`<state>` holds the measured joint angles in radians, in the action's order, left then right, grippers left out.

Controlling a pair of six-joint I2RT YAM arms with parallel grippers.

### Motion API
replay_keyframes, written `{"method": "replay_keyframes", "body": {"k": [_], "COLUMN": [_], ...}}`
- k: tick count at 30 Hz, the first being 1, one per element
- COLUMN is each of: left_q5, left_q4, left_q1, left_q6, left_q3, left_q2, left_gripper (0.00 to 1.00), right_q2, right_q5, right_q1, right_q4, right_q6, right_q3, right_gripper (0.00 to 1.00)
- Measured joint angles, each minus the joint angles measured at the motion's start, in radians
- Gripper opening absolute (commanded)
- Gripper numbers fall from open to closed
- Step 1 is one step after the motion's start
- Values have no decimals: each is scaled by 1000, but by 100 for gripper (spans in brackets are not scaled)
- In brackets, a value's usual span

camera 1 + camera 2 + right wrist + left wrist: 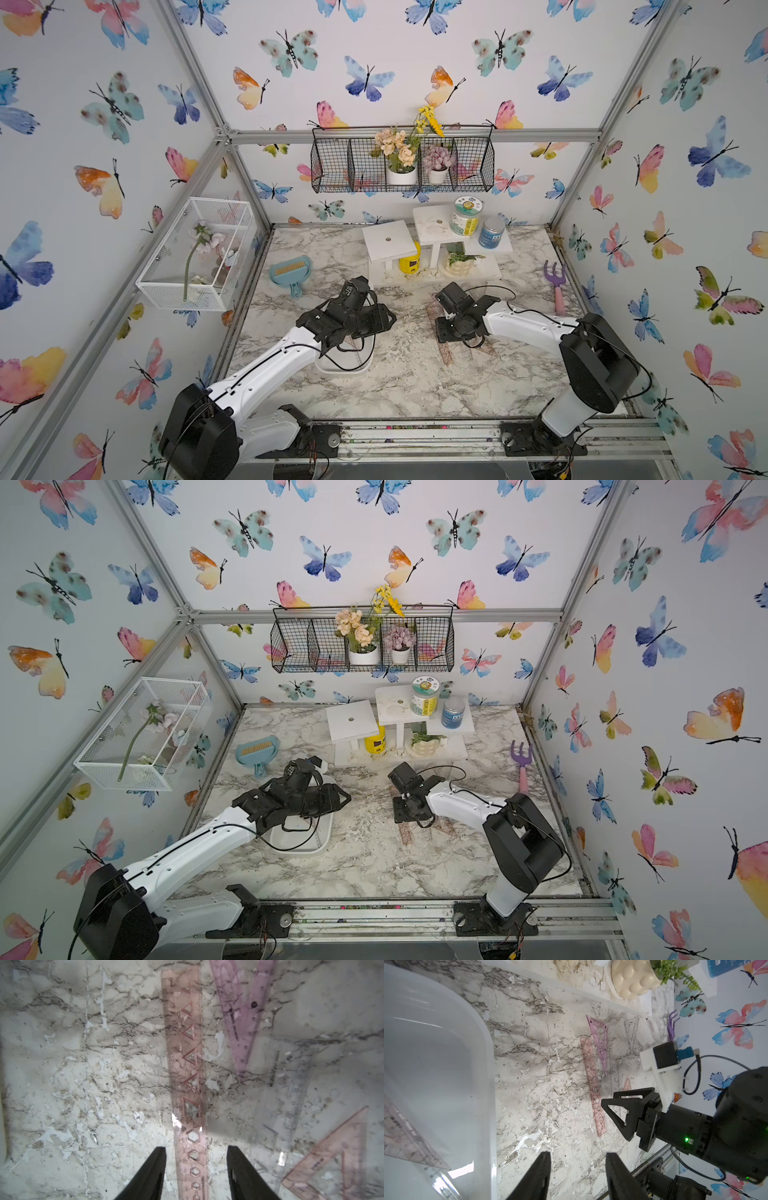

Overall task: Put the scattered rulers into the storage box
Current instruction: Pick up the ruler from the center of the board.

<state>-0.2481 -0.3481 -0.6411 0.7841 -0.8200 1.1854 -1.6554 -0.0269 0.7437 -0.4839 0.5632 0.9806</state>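
The storage box [347, 371] sits on the marble bench [415, 395], left of centre, and in both top views the left arm hides most of it. From the left wrist view I can see a clear set square [409, 1138] lying flat on the box's white floor. The left tool [578, 1153] hangs over bare bench just beside the box's rim. Its jaws are well apart and there is nothing between them.

The other rulers lie to the right of the box, in a loose cluster under and around the right arm. The long pink straight ruler [185, 1059] lies flat on the bench. The right tool [196, 1148] hangs low over one end of it, with one jaw on either side. A strip of marble shows between each finger and the ruler's edge, so the tool has hold of nothing.

Just beside the straight ruler lies a purple set square [243, 1012]. Next to that is a faint colourless piece [291, 1095], and a pink set square [336, 1157] lies near its end. One more pale set square [632, 1030] lies farther off, near the purple garden fork [672, 1022].
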Motion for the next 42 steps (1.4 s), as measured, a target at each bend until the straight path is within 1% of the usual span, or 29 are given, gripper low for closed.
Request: {"method": "replay_keyframes", "body": {"k": [6, 25, 42], "left_q5": [0, 0, 0], "left_q4": [26, 45, 45], "left_q1": [-14, -14, -14], "left_q6": [29, 40, 40], "left_q3": [33, 35, 44], "left_q2": [1, 1, 1], "left_gripper": [48, 48, 47], "right_q2": [-32, -49, -84], "right_q5": [18, 83, 87], "right_q1": [0, 0, 0], "right_q4": [10, 42, 52], "right_q6": [-5, -8, -8], "right_q3": [0, 10, 18], "right_gripper": [52, 52, 51]}}
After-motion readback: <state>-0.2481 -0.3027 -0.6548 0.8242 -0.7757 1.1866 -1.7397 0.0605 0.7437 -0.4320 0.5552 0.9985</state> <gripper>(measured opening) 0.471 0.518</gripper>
